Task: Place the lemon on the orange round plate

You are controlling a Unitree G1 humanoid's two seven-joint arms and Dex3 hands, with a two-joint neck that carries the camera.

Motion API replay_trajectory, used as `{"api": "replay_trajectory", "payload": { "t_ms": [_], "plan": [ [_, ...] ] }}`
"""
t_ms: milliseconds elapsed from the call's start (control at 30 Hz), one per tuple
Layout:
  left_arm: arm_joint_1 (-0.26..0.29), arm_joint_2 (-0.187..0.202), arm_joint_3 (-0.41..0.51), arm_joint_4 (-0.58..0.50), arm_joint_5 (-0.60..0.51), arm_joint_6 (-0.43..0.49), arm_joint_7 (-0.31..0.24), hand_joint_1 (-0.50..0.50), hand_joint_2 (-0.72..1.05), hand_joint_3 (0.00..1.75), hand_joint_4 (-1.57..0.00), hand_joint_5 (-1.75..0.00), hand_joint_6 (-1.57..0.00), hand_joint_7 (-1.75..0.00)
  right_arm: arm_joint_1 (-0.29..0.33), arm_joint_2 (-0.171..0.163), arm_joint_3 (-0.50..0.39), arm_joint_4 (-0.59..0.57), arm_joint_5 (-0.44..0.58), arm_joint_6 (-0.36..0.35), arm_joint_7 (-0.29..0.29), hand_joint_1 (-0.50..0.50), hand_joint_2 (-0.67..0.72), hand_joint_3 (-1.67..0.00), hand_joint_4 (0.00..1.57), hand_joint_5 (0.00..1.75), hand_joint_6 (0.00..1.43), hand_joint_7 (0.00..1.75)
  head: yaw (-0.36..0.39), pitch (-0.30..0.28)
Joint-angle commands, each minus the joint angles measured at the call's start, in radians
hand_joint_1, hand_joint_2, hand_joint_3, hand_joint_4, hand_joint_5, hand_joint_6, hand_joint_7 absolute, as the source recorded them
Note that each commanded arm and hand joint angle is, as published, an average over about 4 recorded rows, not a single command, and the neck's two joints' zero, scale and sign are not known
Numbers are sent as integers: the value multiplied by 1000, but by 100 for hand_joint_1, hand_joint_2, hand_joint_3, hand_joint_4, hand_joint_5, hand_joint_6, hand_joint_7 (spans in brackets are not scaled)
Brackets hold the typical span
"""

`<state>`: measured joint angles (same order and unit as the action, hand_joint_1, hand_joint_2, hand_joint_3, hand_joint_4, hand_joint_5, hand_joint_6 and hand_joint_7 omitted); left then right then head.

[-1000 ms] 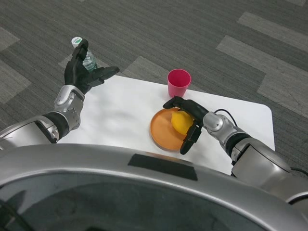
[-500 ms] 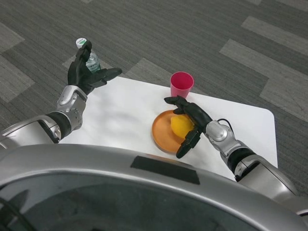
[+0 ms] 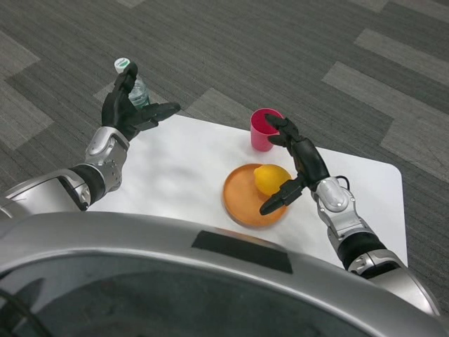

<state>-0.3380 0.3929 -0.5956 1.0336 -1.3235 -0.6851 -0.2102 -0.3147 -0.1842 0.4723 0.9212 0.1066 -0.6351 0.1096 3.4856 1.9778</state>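
Now the round yellow lemon (image 3: pixel 271 180) sits on the flat orange round plate (image 3: pixel 242 202), near its far right edge.

The plate lies on the white rectangular desk (image 3: pixel 182 168). The right robot hand (image 3: pixel 298 165) hangs just beside and above the lemon, fingers spread wide and holding nothing; one finger reaches up in front of the pink plastic cup (image 3: pixel 262 130), which stands upright just behind the plate, and another points low toward the plate's right rim. At the desk's far left corner the left robot hand (image 3: pixel 130 112) is raised, fingers apart and empty, in front of a clear plastic bottle with a white cap (image 3: pixel 132 81). Grey striped carpet (image 3: pixel 295 49) lies all around.
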Motion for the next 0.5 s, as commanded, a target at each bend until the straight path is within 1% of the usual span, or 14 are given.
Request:
{"api": "replay_trajectory", "payload": {
  "t_ms": [33, 133, 200, 300, 333, 433, 500],
  "plan": [
    [-11, 7, 0, 5, -2, 4, 0, 50, 16, 9, -34, 0, 0, 0, 35, -12, -82, -41, 1, -11, -6, 29, 22, -8, 0, 87, 0, 28, -18, 2],
    [-13, 8, 0, 5, -3, 4, 0, 50, 16, 9, -34, 0, 0, 0, 62, -21, -167, -65, 5, -12, -10, 29, 17, -8, 0, 87, 0, 28, -47, 9],
    [-15, 9, -2, 5, -3, 4, 0, 50, 16, 9, -34, 0, 0, 0, 75, -26, -222, -65, 30, -15, -18, 31, 14, -8, 0, 85, 0, 26, -72, 20],
    [-21, 9, -5, 4, -3, 4, 0, 50, 16, 9, -34, 0, 0, 0, 100, -16, -312, -53, 83, -18, -30, 35, 9, -8, 0, 78, 0, 21, -110, 39],
    [-23, 9, -6, 4, -3, 4, 0, 50, 16, 9, -34, 0, 0, 0, 108, -13, -343, -49, 96, -18, -33, 36, 9, -8, 0, 78, 0, 21, -123, 44],
    [-26, 9, -7, 3, -3, 4, 0, 50, 16, 9, -34, 0, 0, 0, 123, -13, -407, -46, 105, -20, -43, 38, 9, -8, 0, 75, 0, 21, -163, 56],
    [-29, 10, -9, 3, -3, 4, 0, 50, 21, 9, -34, 0, 0, 0, 127, -14, -439, -43, 109, -20, -46, 40, 9, -8, 0, 73, 0, 21, -193, 66]
  ]
}}
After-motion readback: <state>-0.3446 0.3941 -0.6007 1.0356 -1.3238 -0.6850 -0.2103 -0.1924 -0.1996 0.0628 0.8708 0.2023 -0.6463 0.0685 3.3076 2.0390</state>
